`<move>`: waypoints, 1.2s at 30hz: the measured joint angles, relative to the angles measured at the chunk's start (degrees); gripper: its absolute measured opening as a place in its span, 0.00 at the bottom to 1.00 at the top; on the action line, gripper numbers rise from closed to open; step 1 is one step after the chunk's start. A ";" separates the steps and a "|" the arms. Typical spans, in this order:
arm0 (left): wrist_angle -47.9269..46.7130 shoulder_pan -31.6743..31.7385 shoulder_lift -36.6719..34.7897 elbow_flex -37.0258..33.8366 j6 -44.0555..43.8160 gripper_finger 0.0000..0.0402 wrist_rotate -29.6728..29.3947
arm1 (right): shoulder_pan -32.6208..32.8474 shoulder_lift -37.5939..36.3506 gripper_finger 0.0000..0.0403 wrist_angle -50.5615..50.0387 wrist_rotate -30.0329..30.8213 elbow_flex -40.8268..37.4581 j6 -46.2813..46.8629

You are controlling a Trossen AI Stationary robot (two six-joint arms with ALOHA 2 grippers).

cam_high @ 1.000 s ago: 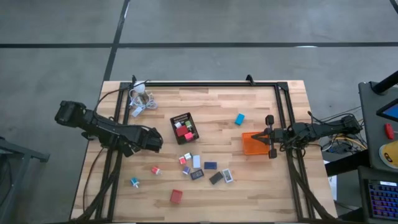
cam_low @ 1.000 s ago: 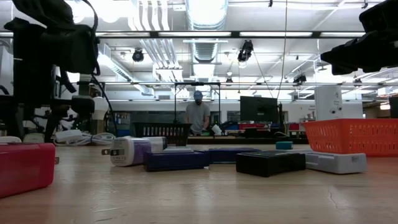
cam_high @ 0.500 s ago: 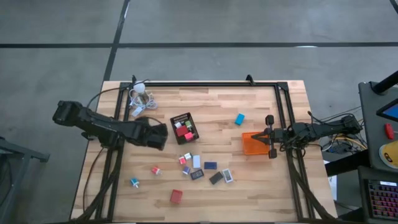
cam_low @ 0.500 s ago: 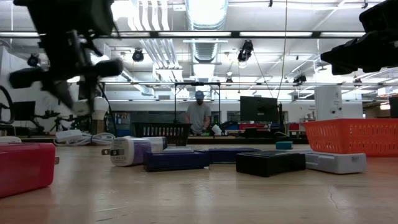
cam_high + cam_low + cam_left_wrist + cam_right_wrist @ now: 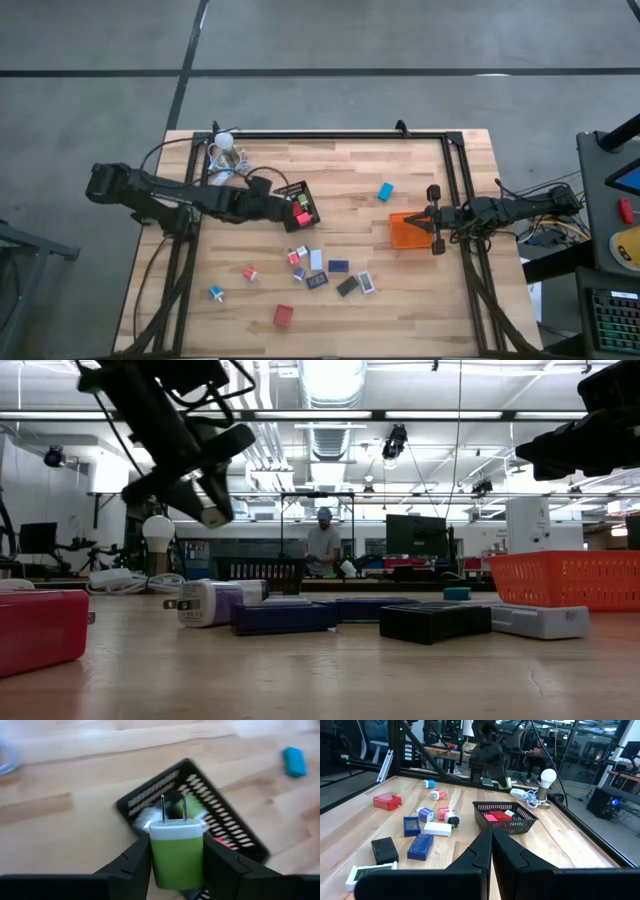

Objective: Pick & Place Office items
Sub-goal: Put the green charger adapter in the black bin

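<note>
Green charger (image 5: 177, 854) between left fingers (image 5: 131, 865)

wooden table (image 5: 400, 300) | black mesh tray (image 5: 297, 203), orange tray (image 5: 407, 230), scattered office items (image 5: 325, 272), bulb (image 5: 224, 141)

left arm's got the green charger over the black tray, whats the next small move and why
Probably ease a little farther over the black mesh tray, then open. The left end effector is shut on the green charger, prongs pointing at the tray, whose near rim sits just ahead. The right end effector waits by the orange tray.
</note>
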 joint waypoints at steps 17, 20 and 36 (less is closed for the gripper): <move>17.72 11.61 11.14 0.53 21.22 0.37 22.86 | -0.01 0.00 0.02 0.00 0.00 0.00 0.00; 17.60 13.00 13.50 0.93 22.45 0.37 25.95 | -0.01 0.00 0.02 0.00 0.00 0.00 -0.01; 17.40 13.54 16.04 2.30 25.25 0.41 26.68 | 0.00 0.00 0.02 -0.02 0.00 0.00 0.00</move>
